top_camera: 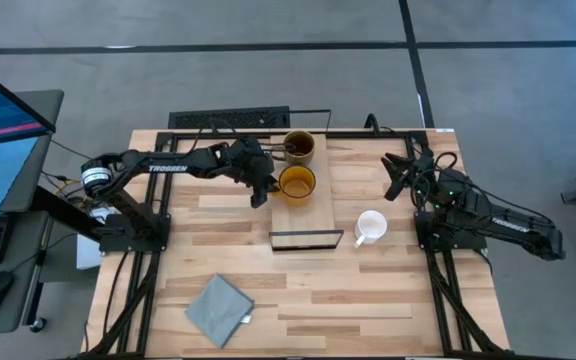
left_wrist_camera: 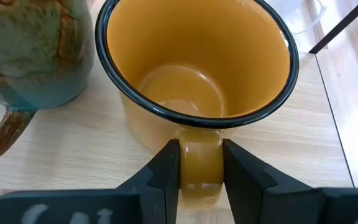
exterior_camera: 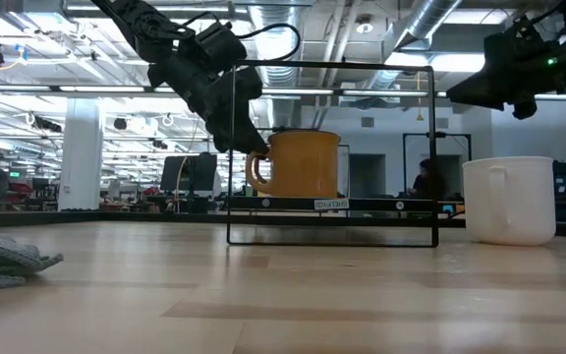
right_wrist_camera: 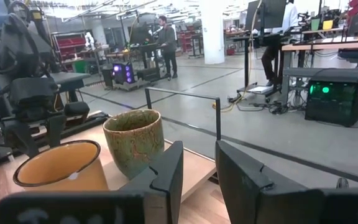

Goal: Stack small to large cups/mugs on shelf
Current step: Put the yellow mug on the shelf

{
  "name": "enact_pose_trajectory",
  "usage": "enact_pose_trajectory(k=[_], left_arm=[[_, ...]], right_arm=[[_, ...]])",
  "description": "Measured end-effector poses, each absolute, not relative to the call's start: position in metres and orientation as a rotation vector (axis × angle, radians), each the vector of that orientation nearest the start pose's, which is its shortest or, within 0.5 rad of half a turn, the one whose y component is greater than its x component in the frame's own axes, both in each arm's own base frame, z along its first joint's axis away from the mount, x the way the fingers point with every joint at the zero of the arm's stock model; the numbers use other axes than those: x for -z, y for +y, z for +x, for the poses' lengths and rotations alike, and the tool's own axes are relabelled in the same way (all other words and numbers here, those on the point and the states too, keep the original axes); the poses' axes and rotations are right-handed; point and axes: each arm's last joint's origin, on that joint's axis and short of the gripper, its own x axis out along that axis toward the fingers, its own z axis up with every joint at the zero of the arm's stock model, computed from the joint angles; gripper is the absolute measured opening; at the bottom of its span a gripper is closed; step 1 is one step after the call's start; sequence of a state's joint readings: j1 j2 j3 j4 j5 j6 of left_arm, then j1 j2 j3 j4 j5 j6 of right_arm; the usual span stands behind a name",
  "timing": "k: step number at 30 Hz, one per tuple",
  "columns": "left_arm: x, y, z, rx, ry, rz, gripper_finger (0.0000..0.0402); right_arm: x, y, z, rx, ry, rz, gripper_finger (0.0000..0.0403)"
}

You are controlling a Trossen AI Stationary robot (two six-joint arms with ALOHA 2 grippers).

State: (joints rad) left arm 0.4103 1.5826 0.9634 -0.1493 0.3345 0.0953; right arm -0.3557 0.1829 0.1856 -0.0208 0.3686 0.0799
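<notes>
The yellow-orange mug (top_camera: 297,182) stands upright on the light-wood shelf (top_camera: 320,215), its handle toward the table's left. The dark olive mug (top_camera: 299,147) stands just behind it on the shelf's far end. My left gripper (top_camera: 264,187) is shut on the yellow mug's handle. The small white mug (top_camera: 370,227) stands on the tabletop to the right of the shelf. My right gripper (top_camera: 400,176) hovers open and empty above the table, right of the shelf and beyond the white mug. The shelf's black wire frame (top_camera: 307,240) is at its near end. My left gripper pinches the yellow mug's handle (left_wrist_camera: 201,167) between its two fingers (left_wrist_camera: 166,174), one on each flat side. The fingers come from the table's left, slanting down (exterior_camera: 236,128). The mug sits upright with its base on the shelf (exterior_camera: 303,165).
A grey-blue cloth (top_camera: 218,310) lies near the table's front left. The wire frame (exterior_camera: 332,152) stands upright around the shelf's near end. Bare tabletop lies in front of the shelf and around the white mug (exterior_camera: 509,200). People and desks show in the room behind.
</notes>
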Motion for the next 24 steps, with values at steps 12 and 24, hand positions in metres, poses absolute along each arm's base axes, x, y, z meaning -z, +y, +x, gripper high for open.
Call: enact_pose_trajectory(k=[12,24], left_arm=[[-0.2070,0.1273,0.3013,0.029,0.695,-0.149,0.0085],[-0.2068,0.1295,0.2999,0.058,0.687,-0.136,0.0086]], right_arm=[[-0.2109,-0.0446,0.0901,0.725,-0.015,0.077,0.0118],[-0.2111,-0.0446,0.0901,0.725,-0.018,0.077,0.0118]])
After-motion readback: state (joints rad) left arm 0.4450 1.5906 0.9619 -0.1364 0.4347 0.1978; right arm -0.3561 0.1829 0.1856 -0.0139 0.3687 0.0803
